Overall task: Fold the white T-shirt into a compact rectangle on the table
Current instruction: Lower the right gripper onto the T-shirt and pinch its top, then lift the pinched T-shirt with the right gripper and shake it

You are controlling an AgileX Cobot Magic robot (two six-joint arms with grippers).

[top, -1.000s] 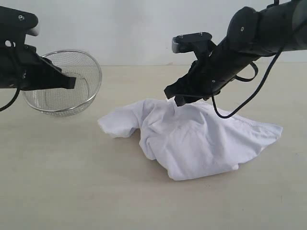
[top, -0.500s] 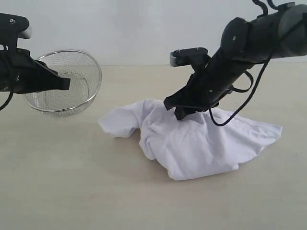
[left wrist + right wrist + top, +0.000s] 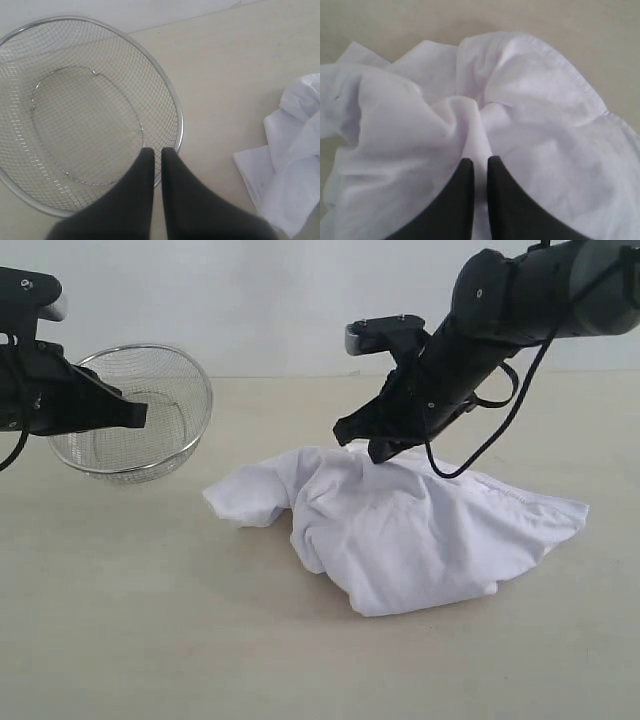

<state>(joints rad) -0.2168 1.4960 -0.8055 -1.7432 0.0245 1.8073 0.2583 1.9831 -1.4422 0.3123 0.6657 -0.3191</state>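
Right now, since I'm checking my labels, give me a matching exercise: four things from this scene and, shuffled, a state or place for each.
1 white T-shirt
2 basket
3 left gripper
4 right gripper

a shut on a fold of the T-shirt
b crumpled on the table
c shut on nothing
d silvery mesh, left of the T-shirt in the exterior view

Pairs: 1-b, 2-d, 3-c, 4-a
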